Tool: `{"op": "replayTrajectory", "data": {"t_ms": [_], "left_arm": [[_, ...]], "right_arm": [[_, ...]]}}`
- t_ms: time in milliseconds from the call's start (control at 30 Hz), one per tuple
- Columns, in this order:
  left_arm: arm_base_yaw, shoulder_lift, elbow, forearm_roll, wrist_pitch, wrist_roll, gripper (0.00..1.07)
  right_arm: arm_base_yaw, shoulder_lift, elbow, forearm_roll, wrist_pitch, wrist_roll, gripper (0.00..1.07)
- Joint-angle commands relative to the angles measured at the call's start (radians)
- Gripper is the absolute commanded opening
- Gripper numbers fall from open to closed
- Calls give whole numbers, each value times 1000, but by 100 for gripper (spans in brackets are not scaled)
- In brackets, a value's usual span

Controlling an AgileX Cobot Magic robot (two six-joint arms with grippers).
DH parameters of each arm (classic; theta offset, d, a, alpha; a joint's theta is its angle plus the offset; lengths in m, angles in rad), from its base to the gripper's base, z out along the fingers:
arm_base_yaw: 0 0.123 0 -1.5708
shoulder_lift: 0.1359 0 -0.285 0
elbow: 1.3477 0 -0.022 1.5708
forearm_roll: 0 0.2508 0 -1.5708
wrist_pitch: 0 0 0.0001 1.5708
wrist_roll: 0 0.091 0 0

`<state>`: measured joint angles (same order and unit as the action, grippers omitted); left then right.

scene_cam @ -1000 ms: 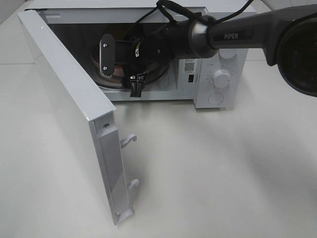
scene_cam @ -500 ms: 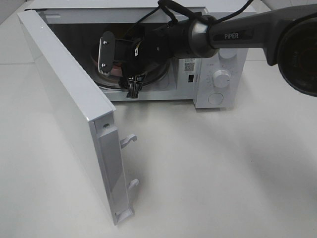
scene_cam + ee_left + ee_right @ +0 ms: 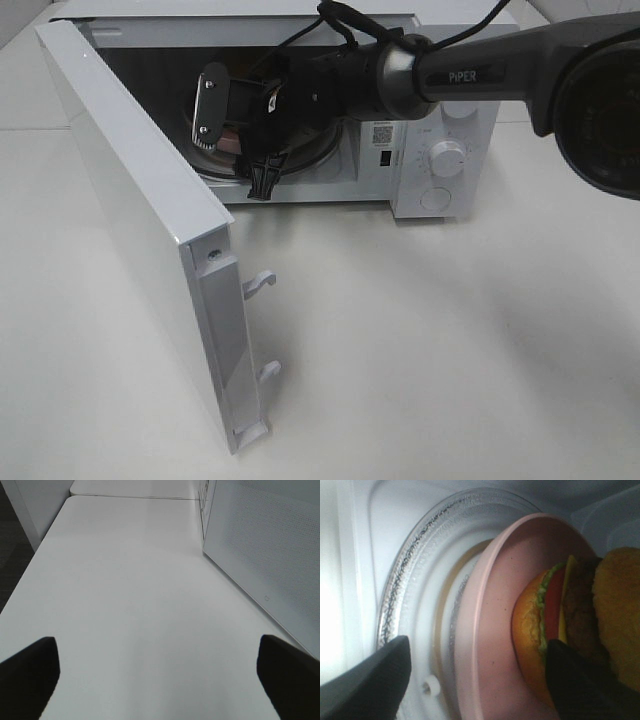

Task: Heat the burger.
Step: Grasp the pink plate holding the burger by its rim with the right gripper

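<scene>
The burger (image 3: 540, 625), with its orange-brown bun, red and yellow layers and dark patty, sits on a pink plate (image 3: 495, 595) inside the open white microwave (image 3: 445, 115), over the glass turntable (image 3: 412, 565). My right gripper (image 3: 477, 647) is inside the cavity. Its dark fingers (image 3: 370, 680) stand apart on either side of the plate's rim, so it is open. In the high view the right arm's wrist hides the burger, and only a sliver of the plate (image 3: 228, 146) shows beside the gripper (image 3: 260, 150). My left gripper (image 3: 157, 655) is open and empty over bare table.
The microwave door (image 3: 130, 200) swings wide open toward the front left, with latch hooks (image 3: 260, 283) on its edge. Two dials (image 3: 449, 155) are on the right-hand panel. In the left wrist view, a white perforated panel (image 3: 265, 555) stands beside the left gripper.
My right arm has pushed a little further left and deeper into the microwave. The plate shows less in the high view. The door has not moved.
</scene>
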<state>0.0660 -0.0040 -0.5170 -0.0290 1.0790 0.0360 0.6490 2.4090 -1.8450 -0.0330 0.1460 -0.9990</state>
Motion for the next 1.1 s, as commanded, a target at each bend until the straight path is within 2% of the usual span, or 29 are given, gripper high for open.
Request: {"op": "replayTrajectory", "data": {"t_ms": [33, 467, 733, 833, 867, 900, 967, 1000, 1033, 1067, 1100], "left_arm": [[2, -13, 2, -3, -9, 0, 100], [2, -13, 2, -3, -9, 0, 100], [2, -13, 2, -3, -9, 0, 100], [2, -13, 2, -3, -9, 0, 100], [2, -13, 2, -3, -9, 0, 100], [2, -13, 2, -3, -9, 0, 100], [2, -13, 2, -3, -9, 0, 100], [2, -13, 2, -3, -9, 0, 100], [2, -13, 2, -3, -9, 0, 100], [2, -13, 2, -3, -9, 0, 100], [2, -13, 2, -3, -9, 0, 100]], "right_arm": [[7, 23, 9, 88, 115, -80, 76], [5, 20, 9, 127, 160, -135, 76], [5, 20, 9, 124, 225, -158, 71], [5, 20, 9, 124, 244, -174, 66], [5, 20, 9, 127, 263, -181, 61], [5, 20, 9, 127, 263, -181, 61], [5, 20, 9, 127, 291, -185, 47], [5, 20, 9, 127, 291, -185, 47], [5, 20, 9, 127, 301, -183, 37], [5, 20, 9, 127, 301, -183, 37], [5, 20, 9, 127, 308, -183, 31]]}}
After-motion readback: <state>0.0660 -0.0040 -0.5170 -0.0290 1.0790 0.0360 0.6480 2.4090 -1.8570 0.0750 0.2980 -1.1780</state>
